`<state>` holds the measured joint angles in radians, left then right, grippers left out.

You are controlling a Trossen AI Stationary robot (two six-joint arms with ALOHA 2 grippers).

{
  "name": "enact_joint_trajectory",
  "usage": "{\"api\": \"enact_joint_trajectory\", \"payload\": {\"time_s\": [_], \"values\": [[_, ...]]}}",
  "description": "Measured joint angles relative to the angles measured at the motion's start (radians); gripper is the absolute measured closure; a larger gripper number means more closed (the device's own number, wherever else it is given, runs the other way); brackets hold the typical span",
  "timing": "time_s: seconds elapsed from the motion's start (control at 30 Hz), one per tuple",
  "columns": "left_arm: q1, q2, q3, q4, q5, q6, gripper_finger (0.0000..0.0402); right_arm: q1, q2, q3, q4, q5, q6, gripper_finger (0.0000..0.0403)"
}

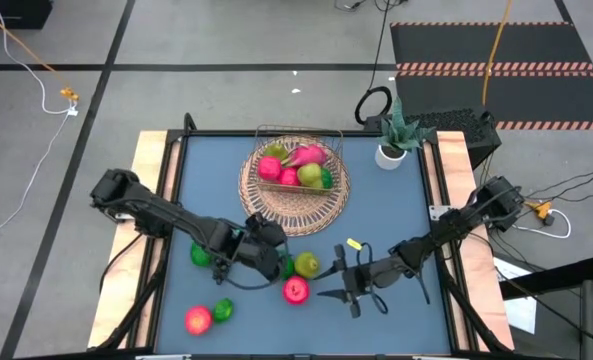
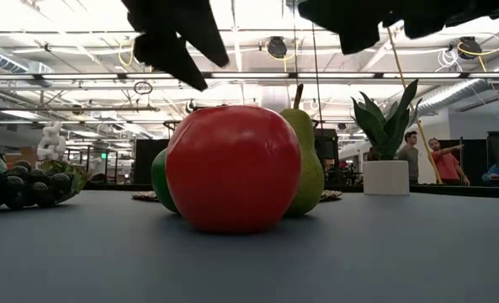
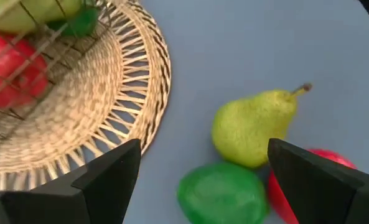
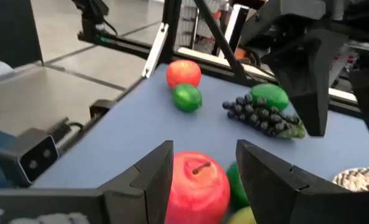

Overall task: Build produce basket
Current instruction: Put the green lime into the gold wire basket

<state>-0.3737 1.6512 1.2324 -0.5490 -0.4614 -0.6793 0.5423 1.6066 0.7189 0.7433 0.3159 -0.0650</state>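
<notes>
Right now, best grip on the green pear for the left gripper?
Pinch the green pear across its wide belly, coming from above. It stands upright, stem pointing up; the lime and red apple crowd its base.

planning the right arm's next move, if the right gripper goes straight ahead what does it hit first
Probably the red apple: it sits just ahead of the open right gripper, between its fingertips in the wrist view. Exact gap is unclear.

My two arms are dark, almost black, built of jointed tubular links with bulkier housings at the shoulders. My left gripper (image 3: 200,177) carries flat, matte-black wedge-shaped fingers (image 3: 106,177). My right gripper (image 4: 203,168) has matching angular black fingers (image 4: 268,177). Dark cabling runs beside each arm base.
</notes>
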Motion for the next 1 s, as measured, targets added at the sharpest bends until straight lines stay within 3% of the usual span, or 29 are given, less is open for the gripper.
{"api": "enact_joint_trajectory", "payload": {"time_s": [0.17,0.37,0.5,0.67,0.87,1.0], "values": [[-0.001,0.051,0.000,0.019,0.010,-0.028,0.0050,-0.002,0.000,0.000,-0.020,0.001,-0.063,0.0223],[-0.002,0.051,0.000,0.023,0.024,0.001,0.0050,0.012,-0.041,-0.001,-0.040,0.055,-0.195,0.0167],[-0.015,0.059,0.001,0.031,0.028,0.029,0.0050,0.016,-0.095,-0.001,-0.113,0.076,-0.122,0.0116],[-0.029,0.097,0.001,0.055,0.042,0.081,0.0050,0.015,-0.073,-0.001,-0.153,0.077,0.043,0.0068],[-0.028,0.124,0.001,0.079,0.042,0.107,0.0050,-0.032,-0.022,-0.001,-0.190,0.100,0.091,0.0053],[-0.030,0.122,0.001,0.010,0.044,0.099,0.0050,-0.051,0.035,-0.002,-0.141,0.100,0.096,0.0056]]}}
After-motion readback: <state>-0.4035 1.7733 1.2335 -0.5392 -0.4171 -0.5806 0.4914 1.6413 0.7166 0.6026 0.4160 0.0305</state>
